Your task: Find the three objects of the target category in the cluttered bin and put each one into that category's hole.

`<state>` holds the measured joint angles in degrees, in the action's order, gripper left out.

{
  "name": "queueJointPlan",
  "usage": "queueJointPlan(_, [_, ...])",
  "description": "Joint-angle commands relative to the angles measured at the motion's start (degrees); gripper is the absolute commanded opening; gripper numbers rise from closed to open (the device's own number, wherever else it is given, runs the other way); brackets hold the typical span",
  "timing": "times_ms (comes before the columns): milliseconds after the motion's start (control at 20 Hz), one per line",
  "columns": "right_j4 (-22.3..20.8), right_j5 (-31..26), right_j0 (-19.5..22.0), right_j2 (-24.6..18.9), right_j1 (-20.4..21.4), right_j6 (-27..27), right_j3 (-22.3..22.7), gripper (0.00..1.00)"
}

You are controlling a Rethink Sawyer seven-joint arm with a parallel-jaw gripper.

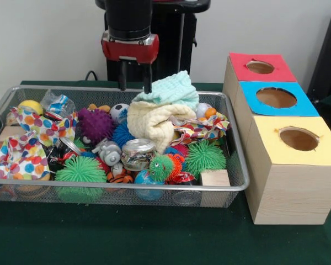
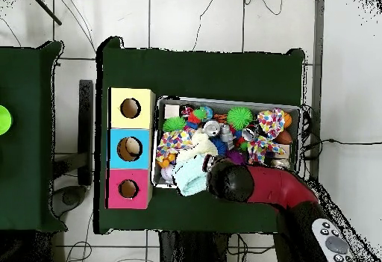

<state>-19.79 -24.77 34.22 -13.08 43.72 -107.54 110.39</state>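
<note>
A: What's laid out, biggest first?

B: The green worktop (image 1: 154,237), then the bin (image 1: 240,185) spreading out beneath and to both sides of the jaws (image 1: 135,84). Off to the side stand three wooden boxes; the blue-topped one's hole (image 1: 276,97) is the middle of the row, well apart from the jaws.

A: And the jaws?

B: Spread, nothing between them, hanging over the bin's far edge. The mint cloth (image 1: 174,91) sits just beside them and a cream cloth (image 1: 154,121) lies below that.

A: Any clear plastic pieces showing?

B: One crinkly piece with blue marks (image 1: 58,104) lies toward the bin's far corner, away from the jaws on the side opposite the boxes. I can't pick out the other two; they may be buried.

A: So which step?

B: I'd judge searching, nothing picked yet. Next move calls for travelling across to that piece, or lifting the cloths aside, then closing gently since thin plastic crumples
</note>
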Motion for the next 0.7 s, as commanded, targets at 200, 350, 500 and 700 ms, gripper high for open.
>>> queueJointPlan(200, [-9.6,-5.6,-1.2,5.0,-7.6,2.5,-10.2,1.00])
queueJointPlan(350, [-11.4,-6.4,-1.8,6.6,-6.8,2.7,-10.7,1.00])
queueJointPlan(500, [-12.4,-7.5,-1.1,6.8,-5.0,4.5,-10.7,1.00])
queueJointPlan(700, [-12.4,-11.3,0.4,6.7,-3.4,6.8,-10.5,1.00])
